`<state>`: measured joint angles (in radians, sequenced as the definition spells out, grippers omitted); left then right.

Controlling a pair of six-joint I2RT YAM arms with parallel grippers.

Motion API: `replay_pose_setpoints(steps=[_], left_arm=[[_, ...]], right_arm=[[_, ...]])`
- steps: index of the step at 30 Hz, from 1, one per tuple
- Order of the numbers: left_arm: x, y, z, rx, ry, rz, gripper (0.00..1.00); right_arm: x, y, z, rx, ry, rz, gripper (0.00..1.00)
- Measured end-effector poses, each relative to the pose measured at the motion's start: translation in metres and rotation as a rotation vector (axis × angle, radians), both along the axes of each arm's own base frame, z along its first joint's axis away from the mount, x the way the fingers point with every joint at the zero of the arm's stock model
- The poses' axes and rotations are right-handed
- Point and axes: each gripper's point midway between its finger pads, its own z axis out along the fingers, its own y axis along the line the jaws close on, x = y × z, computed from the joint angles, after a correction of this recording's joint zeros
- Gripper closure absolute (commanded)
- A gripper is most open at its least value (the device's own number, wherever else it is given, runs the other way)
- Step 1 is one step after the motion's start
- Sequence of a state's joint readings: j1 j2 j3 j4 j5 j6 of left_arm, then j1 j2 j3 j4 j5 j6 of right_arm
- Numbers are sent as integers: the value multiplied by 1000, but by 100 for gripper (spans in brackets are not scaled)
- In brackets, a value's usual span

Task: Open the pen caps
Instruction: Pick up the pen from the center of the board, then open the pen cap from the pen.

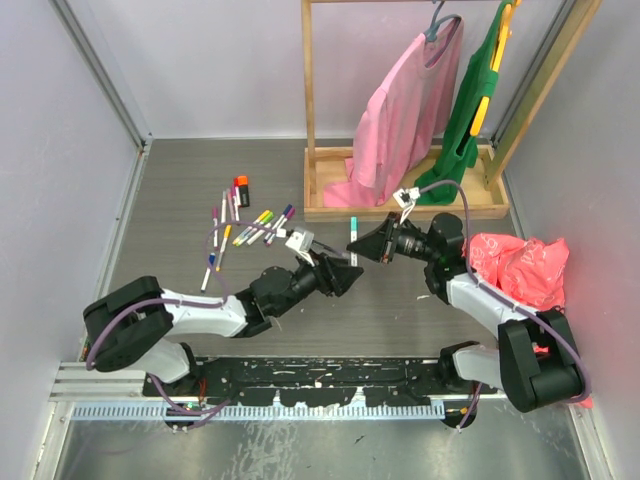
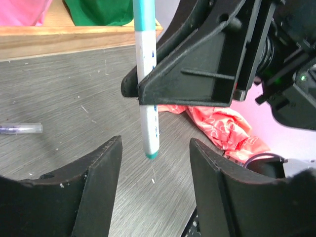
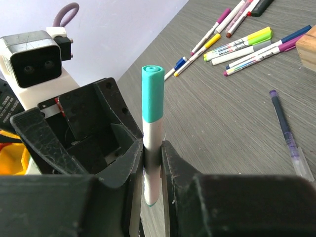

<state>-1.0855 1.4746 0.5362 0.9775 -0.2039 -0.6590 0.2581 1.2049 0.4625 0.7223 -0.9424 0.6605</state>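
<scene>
Here the right tool (image 3: 152, 158) clamps the light, stiff pen (image 3: 152, 132) mid-barrel; the left tool (image 2: 155, 163) gapes open. Probably best to pinch the slick teal cap (image 3: 152, 94) squarely.

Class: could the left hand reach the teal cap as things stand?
Probably yes: the right hand grips the pen mid-barrel, leaving its teal cap clear, and the left hand is open nearby.
</scene>
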Motion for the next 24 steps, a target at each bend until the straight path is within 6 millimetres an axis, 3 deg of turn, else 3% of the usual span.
replay_pose_setpoints(steps=[8,18,24], left_arm=[[-22,29,-12,55,-50,-43,1],[-33,75,46,7,-202,-3,2],[-27,94,42,2,-193,-1,2]], right_arm=[[-3,3,6,-101,-95,117,99],[-9,0,-10,-217,-132,220,92],[-13,-5,-22,-282,-136,255,95]])
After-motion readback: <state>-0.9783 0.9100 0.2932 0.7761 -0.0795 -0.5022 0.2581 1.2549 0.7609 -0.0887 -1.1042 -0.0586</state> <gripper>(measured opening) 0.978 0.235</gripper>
